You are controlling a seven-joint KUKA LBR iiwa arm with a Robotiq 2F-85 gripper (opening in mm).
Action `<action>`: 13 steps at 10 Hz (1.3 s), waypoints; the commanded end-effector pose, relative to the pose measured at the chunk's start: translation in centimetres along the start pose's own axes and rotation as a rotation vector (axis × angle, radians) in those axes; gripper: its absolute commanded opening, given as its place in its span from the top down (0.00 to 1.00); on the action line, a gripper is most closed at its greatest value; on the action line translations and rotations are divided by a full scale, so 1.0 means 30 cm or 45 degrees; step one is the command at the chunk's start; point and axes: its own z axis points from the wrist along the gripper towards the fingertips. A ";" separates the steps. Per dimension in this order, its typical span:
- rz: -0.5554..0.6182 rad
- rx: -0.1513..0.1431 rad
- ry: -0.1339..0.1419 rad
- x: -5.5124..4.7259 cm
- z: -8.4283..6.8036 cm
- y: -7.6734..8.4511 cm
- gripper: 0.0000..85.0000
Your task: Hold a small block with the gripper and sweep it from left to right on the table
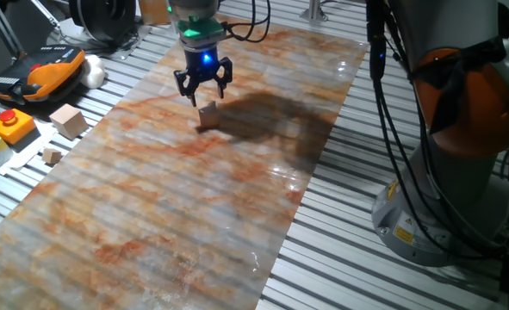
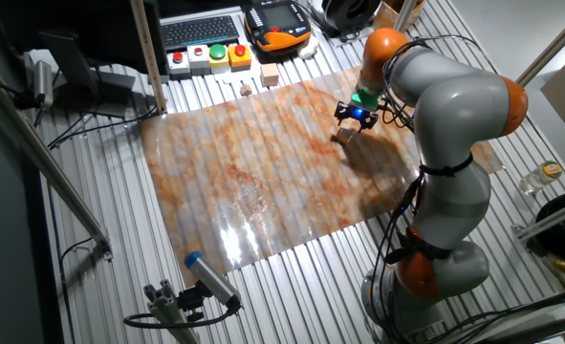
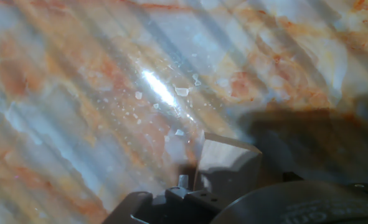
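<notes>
Below gripper (image 1: 202, 89): small block (image 1: 207, 114), unlabelled.

the block (image 1: 207, 115) (image 2: 345, 137) (image 3: 224, 163) is a small light-brown wooden cube with plain faces, sitting flat on the marbled sheet, near its far end, in shadow, one corner turned toward the hand camera

A glossy orange-and-grey marbled sheet (image 1: 151, 207) covers the ribbed grey metal worktop (image 2: 292, 287); overhead light glares off it.
</notes>
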 end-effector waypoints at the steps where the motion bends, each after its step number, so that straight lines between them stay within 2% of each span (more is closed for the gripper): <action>1: -0.005 0.000 -0.005 0.000 0.000 0.000 0.20; 3: 0.007 0.006 -0.016 -0.008 0.016 0.003 0.20; 7: 0.009 -0.021 -0.003 -0.025 0.062 -0.001 0.20; 11: 0.013 -0.017 -0.015 -0.022 0.086 0.008 0.20; 13: 0.012 -0.002 -0.028 -0.018 0.093 0.011 0.20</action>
